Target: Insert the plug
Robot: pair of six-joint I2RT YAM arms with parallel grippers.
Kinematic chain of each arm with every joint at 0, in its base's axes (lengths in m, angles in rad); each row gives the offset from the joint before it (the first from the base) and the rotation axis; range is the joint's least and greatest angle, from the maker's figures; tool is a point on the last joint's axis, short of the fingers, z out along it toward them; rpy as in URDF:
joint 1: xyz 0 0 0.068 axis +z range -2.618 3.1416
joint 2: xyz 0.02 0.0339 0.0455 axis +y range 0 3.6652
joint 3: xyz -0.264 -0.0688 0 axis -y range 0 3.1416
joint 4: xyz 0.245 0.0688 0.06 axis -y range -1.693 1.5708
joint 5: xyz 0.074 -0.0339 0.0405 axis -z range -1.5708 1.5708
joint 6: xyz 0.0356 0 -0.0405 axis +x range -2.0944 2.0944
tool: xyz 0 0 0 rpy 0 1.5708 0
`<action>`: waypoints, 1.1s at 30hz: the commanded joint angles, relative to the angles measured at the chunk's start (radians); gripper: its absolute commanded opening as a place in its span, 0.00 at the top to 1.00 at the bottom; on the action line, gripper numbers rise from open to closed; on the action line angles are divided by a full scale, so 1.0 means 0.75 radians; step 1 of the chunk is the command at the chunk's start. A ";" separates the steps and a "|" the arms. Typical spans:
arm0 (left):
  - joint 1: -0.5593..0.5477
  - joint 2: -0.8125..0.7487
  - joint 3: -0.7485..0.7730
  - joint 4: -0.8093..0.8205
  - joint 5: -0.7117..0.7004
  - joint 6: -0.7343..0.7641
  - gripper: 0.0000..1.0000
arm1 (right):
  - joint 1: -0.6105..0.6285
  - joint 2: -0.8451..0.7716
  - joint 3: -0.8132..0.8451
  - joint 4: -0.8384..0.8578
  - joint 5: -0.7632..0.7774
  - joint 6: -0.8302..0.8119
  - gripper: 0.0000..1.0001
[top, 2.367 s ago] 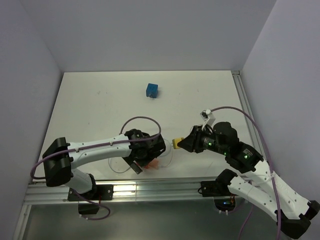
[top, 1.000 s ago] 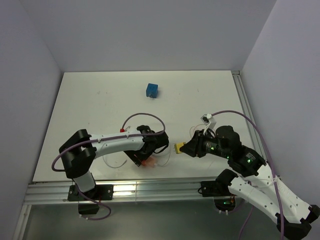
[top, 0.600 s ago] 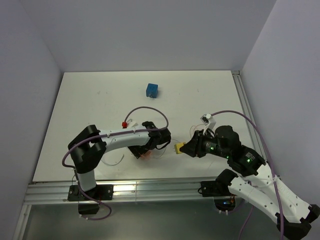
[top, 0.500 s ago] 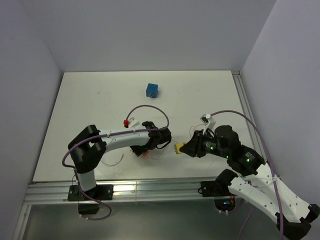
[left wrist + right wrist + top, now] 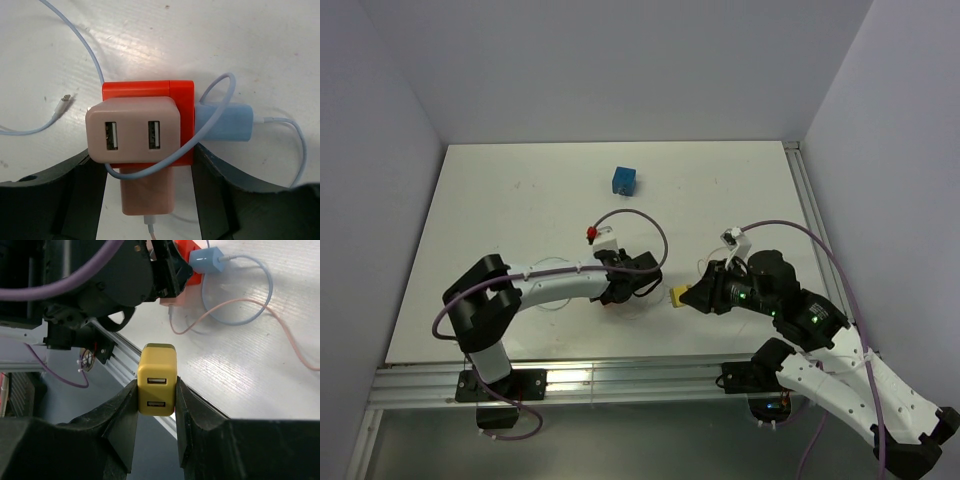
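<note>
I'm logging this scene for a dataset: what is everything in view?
block: one, red, between the left pincer's fingers
pink chargers: two, pink, on the block
blue charger: one, light blue, on the block's side
yellow charger: one, yellow, in the right pincer
cables: two, pale blue and pink, looped on the table
cube: one, blue, table's far middle
table: one, white
left pincer: black, around the block
right pincer: black, gripping the yellow charger

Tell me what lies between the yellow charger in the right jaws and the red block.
White table crossed by thin pink and blue cable loops separates the yellow charger from the red block; the right wrist view shows it best.
</note>
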 commanded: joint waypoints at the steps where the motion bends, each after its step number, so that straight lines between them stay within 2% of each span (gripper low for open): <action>1: -0.031 -0.096 -0.065 0.233 -0.026 0.335 1.00 | -0.005 0.011 0.008 0.031 0.063 -0.004 1.00; 2: -0.045 -0.123 -0.081 0.324 -0.049 0.388 1.00 | -0.005 0.022 0.004 0.033 0.094 -0.020 1.00; 3: -0.067 -0.155 -0.126 0.390 -0.051 0.528 1.00 | -0.005 0.056 0.000 0.035 0.128 -0.028 1.00; 5: -0.121 -0.266 -0.177 0.594 0.008 0.696 1.00 | -0.005 0.097 0.008 0.023 0.237 -0.051 1.00; 6: -0.135 -0.298 -0.208 0.617 0.011 0.756 1.00 | -0.007 0.128 0.028 0.022 0.245 -0.057 1.00; 11: -0.190 -0.540 -0.377 0.807 0.119 0.963 1.00 | -0.033 0.138 0.096 0.061 0.211 -0.073 1.00; 14: -0.229 -0.718 -0.516 1.003 0.235 1.201 1.00 | -0.064 0.181 0.159 0.027 0.190 -0.106 1.00; 16: -0.231 -0.849 -0.568 1.104 0.339 1.280 1.00 | -0.082 0.191 0.186 0.016 0.168 -0.127 1.00; 21: -0.231 -1.035 -0.654 1.196 0.622 1.645 1.00 | -0.154 0.165 0.213 0.014 0.070 -0.147 1.00; 23: -0.231 -1.076 -0.672 1.213 0.738 1.724 1.00 | -0.166 0.165 0.223 0.004 0.055 -0.153 1.00; 27: -0.233 -1.225 -0.740 1.288 1.004 2.003 1.00 | -0.180 0.163 0.217 0.043 -0.135 -0.139 1.00; 33: -0.239 -1.431 -0.863 1.384 1.058 2.182 1.00 | -0.183 0.110 0.203 0.055 -0.391 -0.067 1.00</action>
